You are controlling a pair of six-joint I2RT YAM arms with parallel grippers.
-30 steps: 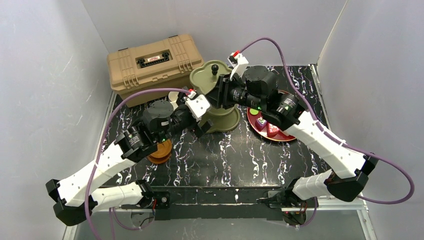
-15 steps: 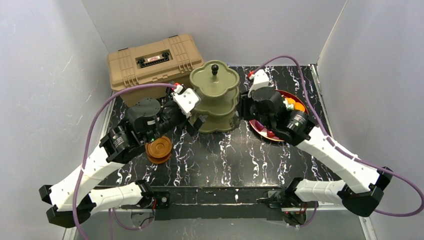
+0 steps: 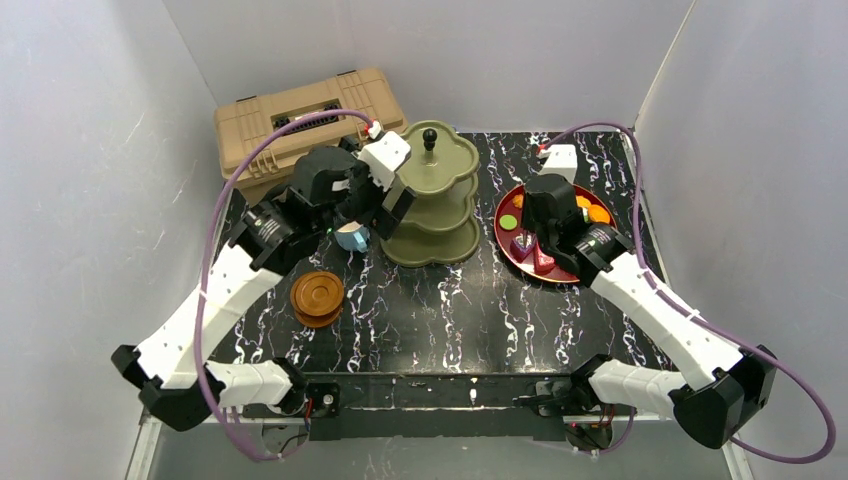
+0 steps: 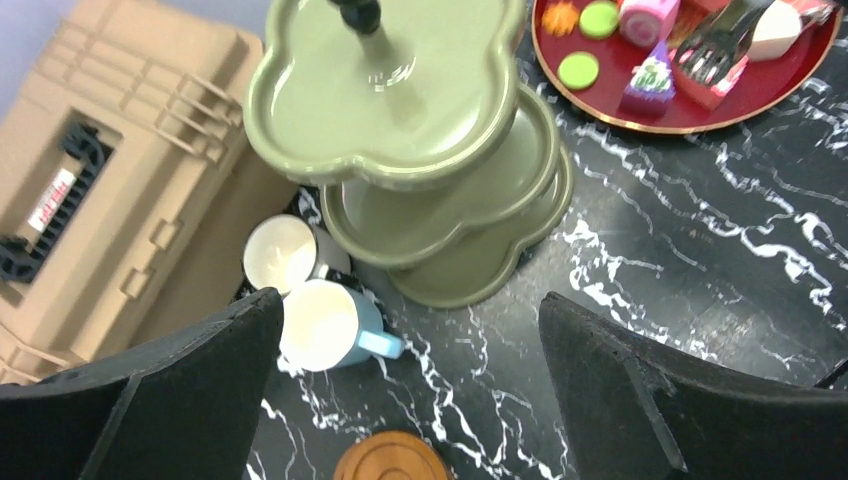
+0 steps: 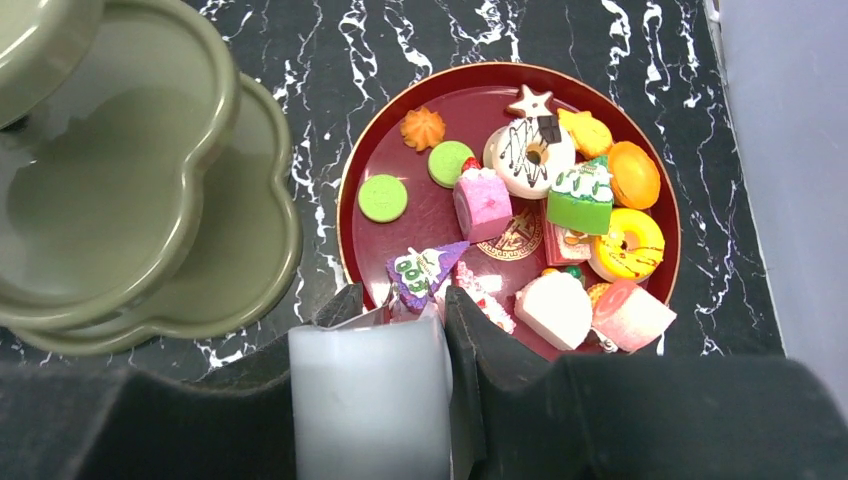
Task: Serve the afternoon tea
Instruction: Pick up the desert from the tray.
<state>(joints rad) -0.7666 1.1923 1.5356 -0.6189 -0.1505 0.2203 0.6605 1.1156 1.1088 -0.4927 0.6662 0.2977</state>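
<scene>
The olive-green three-tier stand [image 3: 432,200] [image 4: 400,90] [image 5: 110,190] with a black knob stands mid-table, all its tiers bare. Small toy cakes and donuts [image 5: 560,190] fill a red round tray [image 3: 507,252] [image 5: 350,240] to its right. My right gripper [image 3: 528,238] [image 5: 402,295] hovers over the tray's near-left rim, shut on white-handled tongs [image 5: 365,400] whose metal tips point at a purple cake slice [image 5: 425,270]. My left gripper [image 3: 393,195] [image 4: 410,300] hangs wide open and holds nothing, high above the stand's left side. Below it sit a white mug [image 4: 283,255] and a light-blue mug [image 3: 350,237] [image 4: 325,325].
Brown saucers [image 3: 317,298] [image 4: 390,458] are stacked in front of the mugs. The tan toolbox [image 3: 290,125] [image 4: 100,200] fills the back left corner, close behind the mugs and the stand. White walls close in the black marbled table [image 3: 450,310] on three sides.
My left arm swung back toward the toolbox, its jaws opening wider. My right arm pulled back from the stand to over the red tray, still gripping the tongs.
</scene>
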